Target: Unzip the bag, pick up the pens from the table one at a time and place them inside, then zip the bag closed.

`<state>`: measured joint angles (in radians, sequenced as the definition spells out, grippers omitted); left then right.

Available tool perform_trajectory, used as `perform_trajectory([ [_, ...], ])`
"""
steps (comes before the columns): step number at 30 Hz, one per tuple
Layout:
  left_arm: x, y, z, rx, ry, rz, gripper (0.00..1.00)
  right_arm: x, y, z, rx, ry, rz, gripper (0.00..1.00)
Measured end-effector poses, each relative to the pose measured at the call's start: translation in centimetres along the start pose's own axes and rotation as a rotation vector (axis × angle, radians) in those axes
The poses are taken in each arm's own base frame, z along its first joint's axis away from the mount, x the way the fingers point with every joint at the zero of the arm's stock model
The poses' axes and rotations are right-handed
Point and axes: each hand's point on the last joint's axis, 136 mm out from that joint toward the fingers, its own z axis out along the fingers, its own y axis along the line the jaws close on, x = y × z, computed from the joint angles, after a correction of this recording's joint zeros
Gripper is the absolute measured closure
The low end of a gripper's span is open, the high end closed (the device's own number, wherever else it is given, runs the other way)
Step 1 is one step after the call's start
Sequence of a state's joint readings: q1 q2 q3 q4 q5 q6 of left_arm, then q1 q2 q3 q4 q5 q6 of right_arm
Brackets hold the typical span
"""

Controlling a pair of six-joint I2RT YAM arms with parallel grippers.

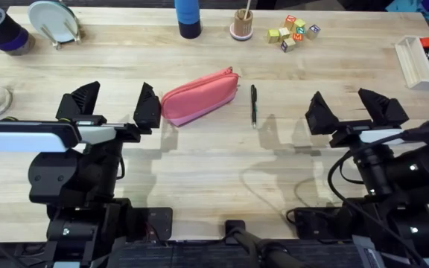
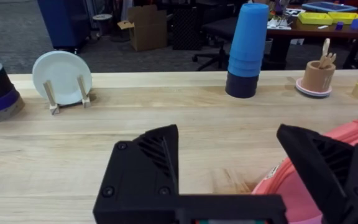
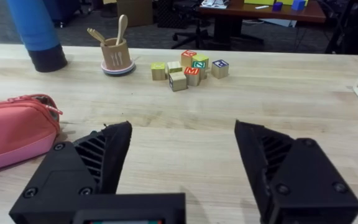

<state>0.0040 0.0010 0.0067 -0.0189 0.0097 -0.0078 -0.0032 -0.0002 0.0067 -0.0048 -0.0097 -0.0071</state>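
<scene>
The pink-red bag [image 1: 199,96] lies slanted on the table [image 1: 222,164], its zip looks closed; it also shows as the bag [image 2: 328,180] and the bag [image 3: 11,130] in the wrist views. A slim black pen [image 1: 254,104] lies just right of it. My left gripper [image 1: 116,102] is open, its right finger close to the bag's left end. To the right of the pen my right gripper [image 1: 357,106] hangs open over bare wood, holding nothing.
Along the far edge stand a tape roll [image 1: 2,31], a plate on a rack [image 1: 54,21], stacked blue cups [image 1: 188,16], a cup of wooden utensils [image 1: 242,25] and toy blocks [image 1: 293,33]. A white tray [image 1: 423,63] sits at the right edge.
</scene>
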Motion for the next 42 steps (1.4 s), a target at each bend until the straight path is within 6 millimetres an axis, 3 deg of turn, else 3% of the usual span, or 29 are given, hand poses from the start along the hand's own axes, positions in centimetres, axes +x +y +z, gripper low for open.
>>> perform_trajectory([
  [14, 0.0, 0.1, 0.0, -0.003, -0.001, 0.000, 0.006, 0.4, -0.1, 0.0, 0.007, 0.020, 0.000, 0.005],
  [20, -1.5, 0.0, -0.1, -0.003, -0.059, -0.006, 0.007, 0.2, -0.2, 0.0, 0.011, 0.013, 0.000, 0.006],
  [25, -0.2, 0.1, -0.4, -0.004, 0.044, -0.010, 0.008, 0.2, -0.7, -0.3, 0.039, 0.043, 0.001, 0.006],
  [27, -0.8, 0.1, -0.9, -0.006, 0.077, -0.010, 0.007, 0.2, -1.0, -0.6, 0.056, 0.088, -0.005, 0.006],
  [28, -1.3, 0.1, -1.2, -0.007, 0.088, -0.010, 0.007, -0.1, -1.1, -0.6, 0.061, 0.102, -0.013, 0.005],
  [29, -3.4, 0.1, -2.1, -0.008, 0.105, -0.010, 0.007, -2.1, -1.3, -0.7, 0.072, 0.119, -0.037, 0.005],
  [30, -4.1, 0.1, -2.3, -0.008, 0.115, -0.010, 0.007, -2.9, -1.3, -0.7, 0.072, 0.120, -0.042, 0.005],
  [35, -5.9, 0.0, -2.9, -0.009, 0.225, -0.011, 0.007, -6.5, -1.4, 0.6, 0.072, 0.158, -0.054, 0.005],
  [42, -6.7, 0.0, -1.8, -0.007, 0.440, -0.013, 0.007, -7.1, -1.5, 2.9, 0.063, 0.369, -0.060, 0.006],
])
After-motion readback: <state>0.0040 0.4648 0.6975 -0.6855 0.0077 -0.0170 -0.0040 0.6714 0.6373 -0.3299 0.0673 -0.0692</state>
